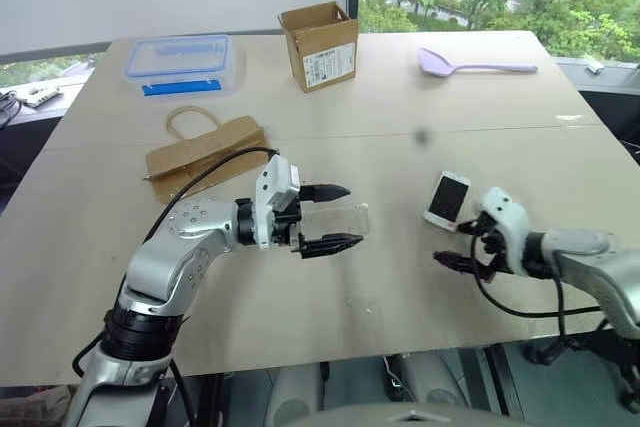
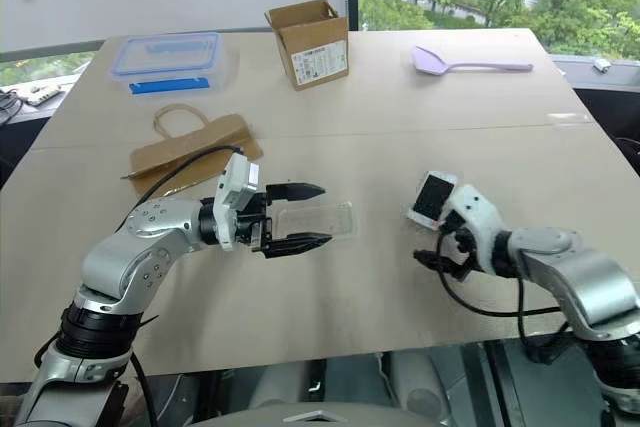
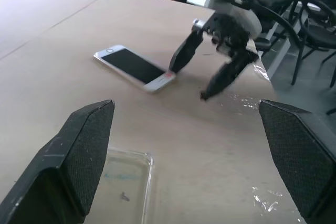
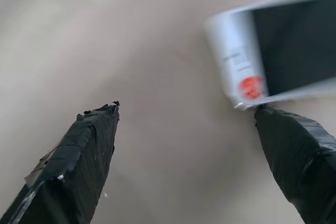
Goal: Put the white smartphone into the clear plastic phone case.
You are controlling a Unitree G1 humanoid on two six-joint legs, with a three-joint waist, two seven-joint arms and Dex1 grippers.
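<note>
Step in hand, as judged: the approach to pick up the white smartphone (image 1: 447, 197); insertion not yet begun.

The phone lay flat on the bench (image 1: 400, 97), screen up, on the robot's right side. The right hand (image 3: 195, 76) stood at its near end with fingers apart and nothing between them; one fingertip (image 4: 270, 116) sat just at the phone's corner, whether touching I could not tell.

The clear plastic phone case (image 1: 338, 219) lay on the bench near the middle, well apart from the phone. The left hand (image 1: 335, 217) hovered over its near end, fingers spread wide on either side, not gripping it.

Next move, as judged: the right hand needs to straddle the phone's edges and close; the phone is thin and flat to the surface, so a slip is likely. The left should steady the case.

Writing: a white label on the cardboard box (image 1: 320, 45) and a small red sticker on the phone's lower bezel, neither legible. No brand readable.
</note>
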